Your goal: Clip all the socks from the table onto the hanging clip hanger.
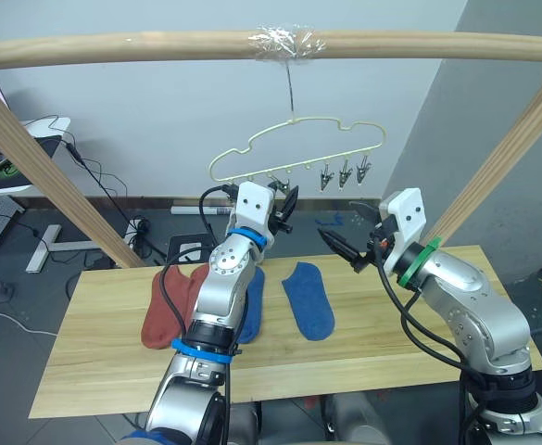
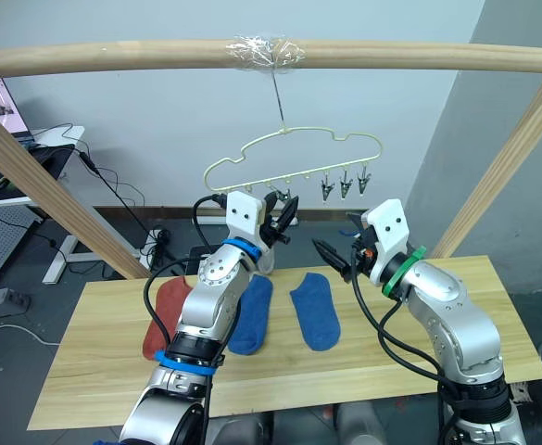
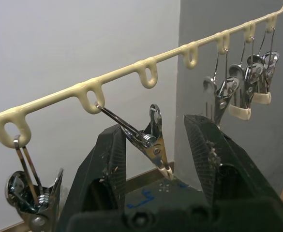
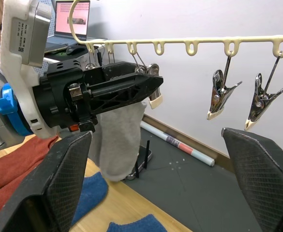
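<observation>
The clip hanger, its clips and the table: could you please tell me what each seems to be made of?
The clip hanger looks like thin wire in a smooth pale-yellow coating, probably plastic: its loops are rounded and glossy. The clips look like bare bright metal, given their mirror-like glints, with pale tips that may be plastic. The table appears to be light wood planks with a matte finish: grain lines and plank seams show.

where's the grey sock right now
In the right wrist view the grey sock hangs from a clip on the hanger, just behind the left gripper.
</observation>
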`<control>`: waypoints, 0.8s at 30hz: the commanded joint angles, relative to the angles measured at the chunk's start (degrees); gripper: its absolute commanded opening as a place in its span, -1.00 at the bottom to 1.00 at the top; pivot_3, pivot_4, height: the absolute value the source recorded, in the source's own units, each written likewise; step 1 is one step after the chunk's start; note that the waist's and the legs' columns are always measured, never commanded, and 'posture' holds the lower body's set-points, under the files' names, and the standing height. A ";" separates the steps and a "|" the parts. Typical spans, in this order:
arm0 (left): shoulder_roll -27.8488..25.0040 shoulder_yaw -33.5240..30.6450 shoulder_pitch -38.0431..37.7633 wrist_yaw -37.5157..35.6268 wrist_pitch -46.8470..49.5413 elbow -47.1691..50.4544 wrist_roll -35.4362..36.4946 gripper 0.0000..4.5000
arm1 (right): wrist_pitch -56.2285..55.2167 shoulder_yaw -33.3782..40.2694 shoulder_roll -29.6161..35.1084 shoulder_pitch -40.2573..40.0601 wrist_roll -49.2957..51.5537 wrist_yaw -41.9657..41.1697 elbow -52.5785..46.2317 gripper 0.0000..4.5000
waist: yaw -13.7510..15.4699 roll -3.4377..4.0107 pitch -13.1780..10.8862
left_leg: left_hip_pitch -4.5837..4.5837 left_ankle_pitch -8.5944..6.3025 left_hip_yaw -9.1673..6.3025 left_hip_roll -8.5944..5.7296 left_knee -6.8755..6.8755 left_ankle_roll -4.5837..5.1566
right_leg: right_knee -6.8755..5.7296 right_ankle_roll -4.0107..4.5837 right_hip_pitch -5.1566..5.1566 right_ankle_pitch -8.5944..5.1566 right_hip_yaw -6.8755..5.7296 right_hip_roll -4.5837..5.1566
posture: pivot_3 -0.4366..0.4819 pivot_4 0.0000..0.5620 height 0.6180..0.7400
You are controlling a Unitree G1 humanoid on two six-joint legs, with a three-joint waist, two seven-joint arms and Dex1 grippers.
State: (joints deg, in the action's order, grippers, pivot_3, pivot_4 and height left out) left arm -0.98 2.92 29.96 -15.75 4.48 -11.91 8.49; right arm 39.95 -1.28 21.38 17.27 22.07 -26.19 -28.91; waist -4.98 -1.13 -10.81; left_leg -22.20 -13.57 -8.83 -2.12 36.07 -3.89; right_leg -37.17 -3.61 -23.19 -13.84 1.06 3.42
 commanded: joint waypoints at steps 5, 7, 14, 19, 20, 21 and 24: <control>0.68 -1.53 1.67 0.79 -0.71 0.65 0.84 -0.08 | -0.87 0.82 0.00 1.34 0.84 0.04 -0.95 1.00 | 0.00 0.00 0.00 | 0.00 0.00 0.00 0.00 0.00 0.00 | 0.00 0.01 0.00 0.01 0.00 0.00 | -0.42 -0.49 1.00; 0.75 -1.95 1.86 1.12 -0.91 0.42 0.72 -0.08 | -0.91 0.76 0.03 1.29 0.80 0.01 -0.97 1.00 | 0.00 0.00 0.00 | 0.00 0.00 0.00 0.00 0.00 0.00 | -0.01 0.01 0.00 0.01 0.00 0.00 | -0.42 -0.49 1.00; 0.77 -2.07 2.04 1.02 -1.03 0.31 0.54 -0.08 | -0.84 0.50 -0.08 1.22 0.71 0.15 -1.17 1.00 | 0.00 0.00 0.00 | 0.01 0.01 0.00 -0.01 0.02 0.01 | -0.03 0.01 0.00 0.02 0.01 0.00 | -0.43 -0.48 1.00; 0.81 -2.16 2.05 0.97 -0.97 0.34 0.50 -0.08 | -0.83 0.52 -0.13 1.21 0.72 0.25 -1.18 1.00 | -0.01 0.00 0.00 | 0.01 0.01 0.01 -0.01 0.03 0.01 | -0.04 0.01 0.00 0.03 0.02 0.00 | -0.43 -0.48 1.00; 0.81 -2.17 2.04 0.94 -0.97 0.38 0.53 -0.08 | -0.83 0.52 -0.14 1.21 0.72 0.26 -1.18 1.00 | -0.01 0.00 0.00 | 0.01 0.01 0.01 -0.01 0.03 0.01 | -0.04 0.01 0.00 0.03 0.02 0.00 | -0.43 -0.48 1.00; 0.81 -2.18 2.01 0.87 -0.98 0.43 0.59 -0.08 | -0.85 0.52 -0.16 1.21 0.71 0.28 -1.17 1.00 | -0.01 0.00 0.00 | 0.01 0.01 0.01 -0.01 0.03 0.01 | -0.04 0.01 0.00 0.03 0.02 0.00 | -0.43 -0.48 1.00; 0.97 -2.31 1.96 0.32 -1.01 0.57 1.23 -0.31 | -0.91 0.51 -0.18 1.19 0.73 0.28 -1.19 1.00 | -0.01 0.00 0.00 | 0.01 0.02 0.01 -0.01 0.03 0.02 | -0.04 0.02 0.00 0.04 0.02 0.00 | -0.43 -0.48 1.00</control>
State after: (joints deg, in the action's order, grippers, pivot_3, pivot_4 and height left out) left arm -0.27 0.70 30.64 -14.75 4.48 -12.30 8.95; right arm 39.95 -1.32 21.34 17.56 22.06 -26.02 -28.89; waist -4.98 -1.13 -10.81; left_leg -22.18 -13.55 -8.82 -2.13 36.10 -3.88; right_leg -37.21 -3.59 -23.19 -13.80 1.08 3.42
